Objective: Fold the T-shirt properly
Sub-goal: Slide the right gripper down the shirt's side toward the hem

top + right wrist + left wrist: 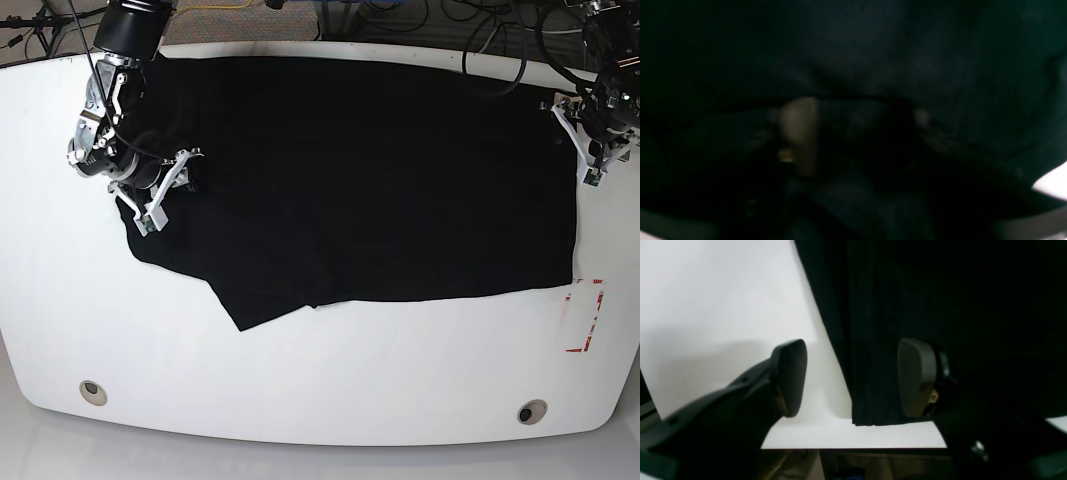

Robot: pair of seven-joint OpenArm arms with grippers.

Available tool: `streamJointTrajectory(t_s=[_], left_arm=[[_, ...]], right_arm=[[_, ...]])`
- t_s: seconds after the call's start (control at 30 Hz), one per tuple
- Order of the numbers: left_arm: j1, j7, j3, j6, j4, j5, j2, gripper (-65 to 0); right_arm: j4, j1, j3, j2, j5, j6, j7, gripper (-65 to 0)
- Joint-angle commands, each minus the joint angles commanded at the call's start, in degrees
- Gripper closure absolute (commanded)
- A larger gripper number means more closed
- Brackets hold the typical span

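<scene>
A single black T-shirt [360, 180] lies spread across the far half of a white desk [300, 370], plain side up with no print visible, one sleeve or corner trailing toward the near edge at the base view's lower left. Two robot hands work its opposite ends. The right hand [168, 190] sits low on the cloth at the base view's left, and its wrist camera shows dark fabric lying between and over the fingers [798, 133]; whether they have closed on the cloth cannot be told from these views. The left hand [851, 376] hovers at the garment's straight edge with its two fingers spread apart, one over bare desk and one over fabric, gripping nothing.

The risks, as a judgement: if the right hand lifts while the left has no hold, the shirt is likely to drag and bunch rather than fold on a clean line. The left hand could also close on a single layer or miss the hem, since it straddles the very edge. Loose cloth over the right hand may snag when it moves.

Counted: one T-shirt, two hands, one desk, two round holes near the desk's front edge, one red-marked corner outline [585, 320] beside the shirt.
</scene>
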Motion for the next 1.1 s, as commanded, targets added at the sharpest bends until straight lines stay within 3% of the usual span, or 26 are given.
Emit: streamJointTrajectory(t_s=[0.03, 0.13, 0.23, 0.7, 1.1], left_arm=[[0.0, 0.0, 0.0, 0.0, 0.0, 0.0, 0.0, -40.3], [0.0, 0.0, 0.0, 0.0, 0.0, 0.0, 0.0, -40.3], [0.0, 0.0, 0.0, 0.0, 0.0, 0.0, 0.0, -40.3], [0.0, 0.0, 0.0, 0.0, 0.0, 0.0, 0.0, -40.3], [0.0, 0.0, 0.0, 0.0, 0.0, 0.0, 0.0, -40.3]], right_arm=[[0.0, 0.0, -0.09, 0.0, 0.0, 0.0, 0.0, -11.3], [0.09, 0.0, -0.09, 0.0, 0.0, 0.0, 0.0, -3.0], [0.35, 0.0, -0.09, 0.0, 0.0, 0.0, 0.0, -0.2], [8.0, 0.35, -0.09, -0.26, 0.18, 0.0, -1.58, 0.0], [9.14, 3.87, -0.09, -0.35, 0.18, 0.0, -3.16, 0.0]])
